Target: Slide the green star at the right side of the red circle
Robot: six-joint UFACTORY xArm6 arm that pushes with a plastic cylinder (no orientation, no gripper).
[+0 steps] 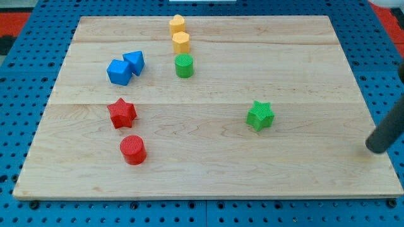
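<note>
The green star [260, 115] lies on the wooden board, right of the middle. The red circle [133, 149] lies at the lower left of the board, far to the left of the green star. My rod comes in from the view's right edge, and my tip [375, 148] rests near the board's right edge, well to the right of and a little below the green star, apart from every block.
A red star [121, 113] lies just above the red circle. Two blue blocks [125, 67] sit together at the upper left. A green circle [184, 65] and two yellow blocks [179, 34] form a column at the top middle. The wooden board [208, 176] lies on a blue pegboard.
</note>
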